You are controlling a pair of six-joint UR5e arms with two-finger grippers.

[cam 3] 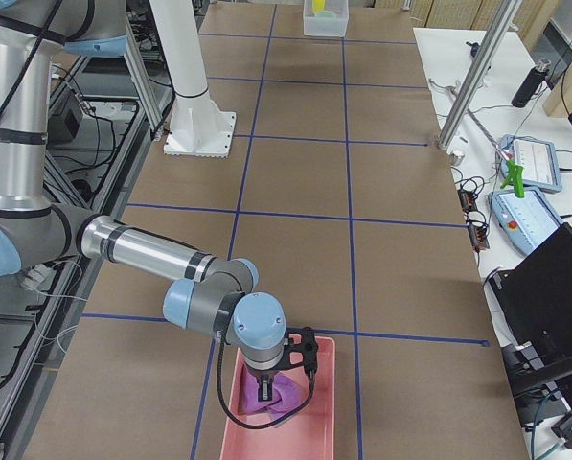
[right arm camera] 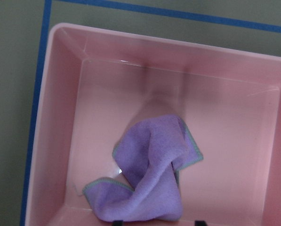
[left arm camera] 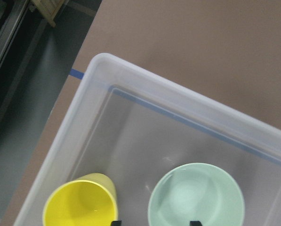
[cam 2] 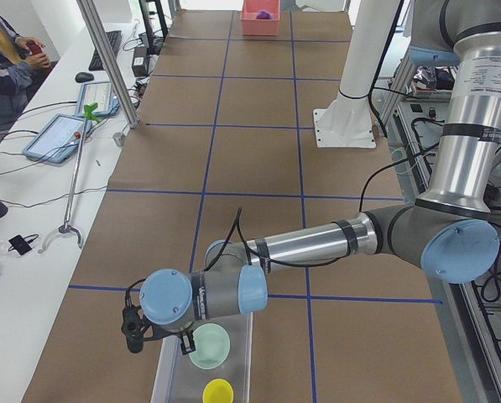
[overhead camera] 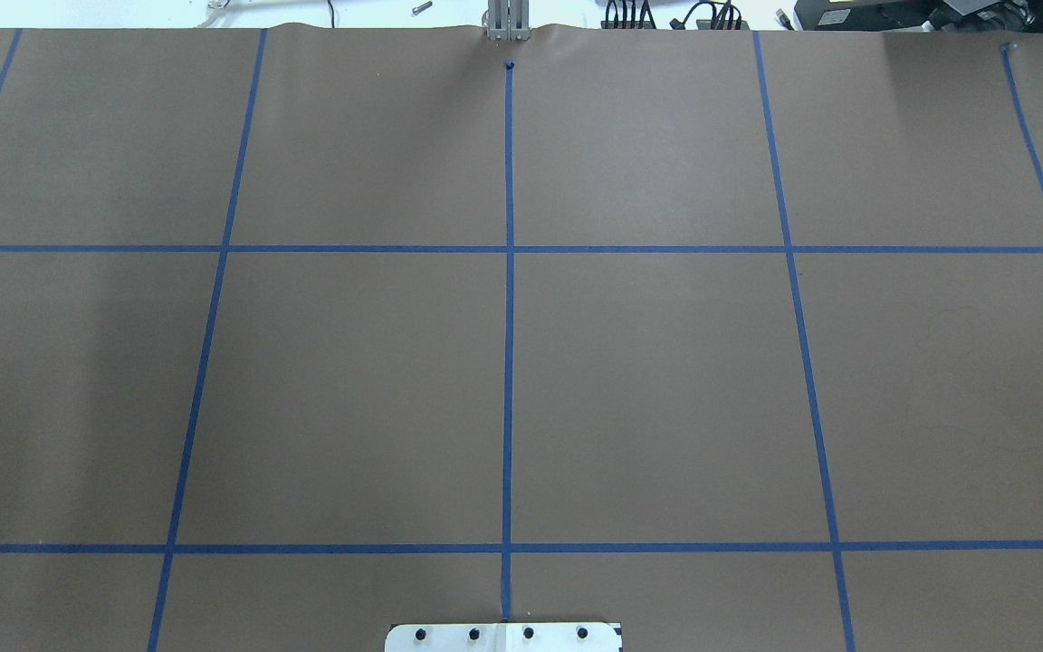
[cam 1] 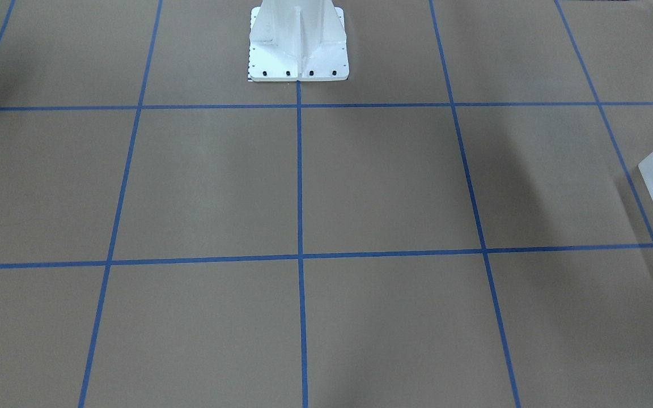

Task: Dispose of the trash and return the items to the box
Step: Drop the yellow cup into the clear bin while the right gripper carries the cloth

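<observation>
Left gripper (left arm camera: 155, 222): two dark fingertips (left arm camera: 116, 222) show at the bottom edge of the wrist view, set well apart, nothing held between them

Below them a shallow round pale mint-green plastic bowl (left arm camera: 196, 200) sits upright on the floor of the translucent frosted-white rectangular plastic bin (left arm camera: 145, 77). One tip is over the bowl's middle, the other outside its rim on the side of the yellow plastic cup (left arm camera: 79, 207). The yellow cup stands mouth up just beside the bowl, a narrow gap between them

The bin rests at the robot's left end of the brown table (overhead camera: 648, 389) with its blue tape grid

Right gripper (right arm camera: 158, 221): tips likewise spread wide. A crumpled purple cloth (right arm camera: 149, 174) lies in the pink rectangular plastic tray (right arm camera: 58, 141), its bunched lower part reaching between the tips; cannot tell if either tip touches it. The pink tray sits at the table's opposite end, well apart from the bin
</observation>
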